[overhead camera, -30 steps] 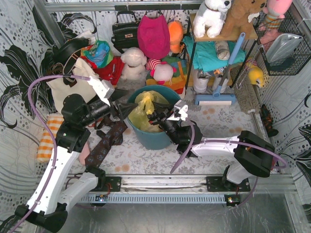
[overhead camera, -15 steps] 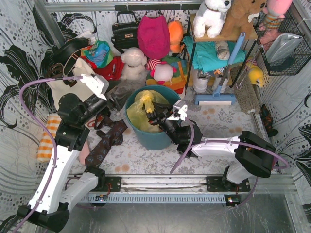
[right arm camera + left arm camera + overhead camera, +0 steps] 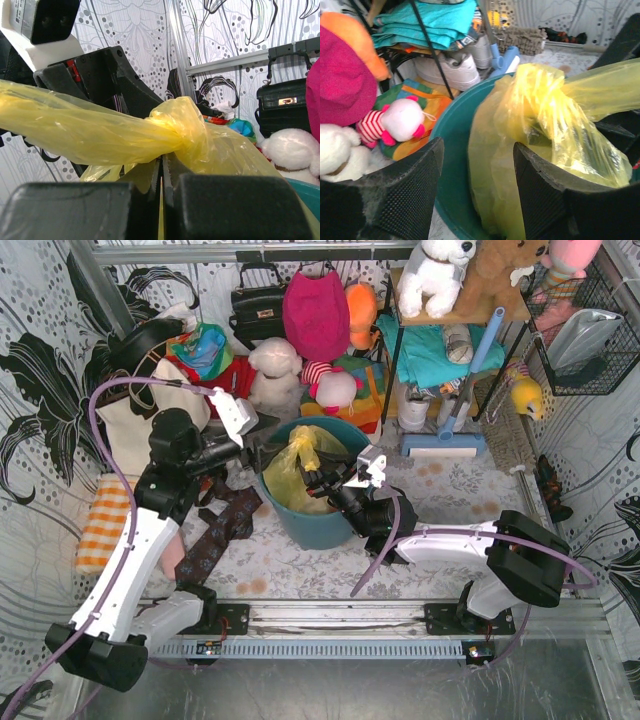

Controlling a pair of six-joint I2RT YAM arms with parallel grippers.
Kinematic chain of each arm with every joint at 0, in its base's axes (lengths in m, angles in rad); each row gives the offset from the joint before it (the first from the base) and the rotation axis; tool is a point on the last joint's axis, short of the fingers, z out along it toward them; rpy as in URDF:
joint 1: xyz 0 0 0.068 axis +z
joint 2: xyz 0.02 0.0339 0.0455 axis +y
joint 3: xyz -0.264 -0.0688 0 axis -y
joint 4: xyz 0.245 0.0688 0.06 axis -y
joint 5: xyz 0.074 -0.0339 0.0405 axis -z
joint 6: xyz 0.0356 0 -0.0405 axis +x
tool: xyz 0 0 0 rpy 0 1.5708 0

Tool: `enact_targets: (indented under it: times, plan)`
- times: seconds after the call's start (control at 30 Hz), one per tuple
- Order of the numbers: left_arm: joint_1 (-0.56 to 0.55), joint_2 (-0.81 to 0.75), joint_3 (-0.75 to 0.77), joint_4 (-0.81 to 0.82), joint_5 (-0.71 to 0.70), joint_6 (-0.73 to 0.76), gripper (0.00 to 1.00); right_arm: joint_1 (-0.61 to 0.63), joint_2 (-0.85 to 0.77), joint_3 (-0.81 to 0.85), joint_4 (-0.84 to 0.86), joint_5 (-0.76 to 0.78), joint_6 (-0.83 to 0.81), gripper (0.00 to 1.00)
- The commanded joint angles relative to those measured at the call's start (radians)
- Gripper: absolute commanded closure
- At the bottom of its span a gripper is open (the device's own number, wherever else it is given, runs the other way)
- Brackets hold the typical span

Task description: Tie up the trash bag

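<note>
Pinching a fold of the trash bag (image 3: 298, 462) at the centre of the overhead frame, the right gripper (image 3: 318, 480) is clamped tight on the yellow film just under a bunched knot (image 3: 175, 127), seemingly to hold the neck taut and anchored. The bag sits inside the teal bin (image 3: 322, 525), its twisted top standing above the rim. At the bin's left rim the left gripper (image 3: 477, 147) stands spread with nothing between its fingers (image 3: 412, 187), probably lined up to take the band of film stretching toward the left edge of the right wrist frame.
</note>
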Motion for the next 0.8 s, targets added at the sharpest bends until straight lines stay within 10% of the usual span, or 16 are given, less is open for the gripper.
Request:
enact_targets:
  times: [0.0, 0.17, 0.4, 0.77]
  plan:
    - [0.009, 0.028, 0.036, 0.018, 0.136, 0.027, 0.35, 0.005, -0.023, 0.000, 0.015, 0.003, 0.006, 1.00]
    - [0.010, 0.041, 0.057, -0.011, 0.246, 0.017, 0.47, 0.005, -0.016, 0.004, 0.012, 0.016, 0.004, 1.00]
    - [0.010, 0.005, 0.071, -0.042, 0.277, -0.008, 1.00, 0.004, -0.012, 0.008, 0.006, 0.040, -0.001, 1.00]
    - [0.008, -0.111, -0.016, -0.019, 0.318, -0.137, 1.00, 0.005, 0.011, 0.025, 0.024, 0.073, -0.030, 1.00]
